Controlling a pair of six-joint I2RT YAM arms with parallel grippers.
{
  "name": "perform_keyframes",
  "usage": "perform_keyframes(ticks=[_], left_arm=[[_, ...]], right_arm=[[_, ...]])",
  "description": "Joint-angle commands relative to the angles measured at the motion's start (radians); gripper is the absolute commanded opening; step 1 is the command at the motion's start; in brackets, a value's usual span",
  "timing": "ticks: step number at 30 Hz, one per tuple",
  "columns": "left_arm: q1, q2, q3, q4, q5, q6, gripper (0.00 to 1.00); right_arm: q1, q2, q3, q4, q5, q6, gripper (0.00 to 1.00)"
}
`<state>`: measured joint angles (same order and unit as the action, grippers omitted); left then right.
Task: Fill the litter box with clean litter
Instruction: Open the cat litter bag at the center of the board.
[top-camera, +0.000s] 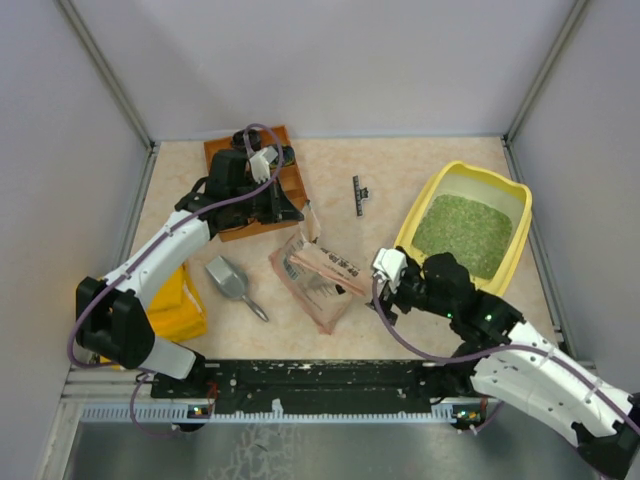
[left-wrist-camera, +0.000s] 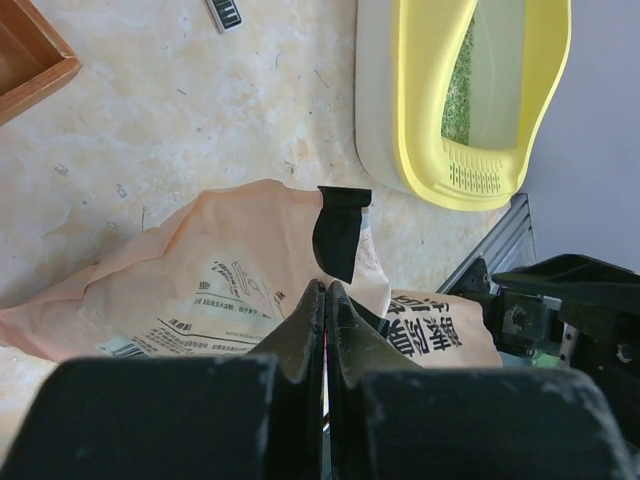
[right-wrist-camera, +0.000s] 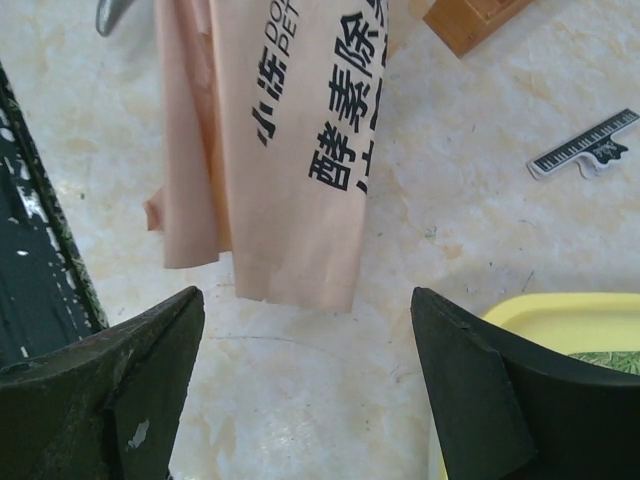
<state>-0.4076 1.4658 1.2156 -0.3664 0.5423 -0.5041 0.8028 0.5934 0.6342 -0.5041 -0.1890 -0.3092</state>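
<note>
Litter already lies in the box, and we judge the pouch is what needs handling now.

From above, the right gripper (top-camera: 380, 275) stands released just beside the pouch (top-camera: 318, 278) on the counter (top-camera: 400, 160). The box (top-camera: 412, 222) and its green litter (top-camera: 462, 232) are close behind it, and the left gripper (top-camera: 298, 208) is clenched at the pouch's far corner. In the left wrist view its tips press together at the pouch's edge, though we cannot tell whether they pinch film. The box lies ahead and right of it, well apart. In the right wrist view the gripper holds nothing, with the pouch just ahead and the box rim by its right finger. We would grip the pouch well inside its edge and keep its mouth over the box when tipping.
</note>
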Motion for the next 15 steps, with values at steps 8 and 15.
perform_keyframes(ticks=[8, 15], left_arm=[[0.007, -0.056, 0.019, 0.041, 0.005, -0.021, 0.0], [0.008, -0.04, 0.032, 0.066, -0.011, -0.051, 0.0]], right_arm=[[0.009, 0.193, -0.128, 0.504, -0.009, 0.087, 0.75], [0.009, 0.164, -0.181, 0.639, 0.141, 0.097, 0.0]])
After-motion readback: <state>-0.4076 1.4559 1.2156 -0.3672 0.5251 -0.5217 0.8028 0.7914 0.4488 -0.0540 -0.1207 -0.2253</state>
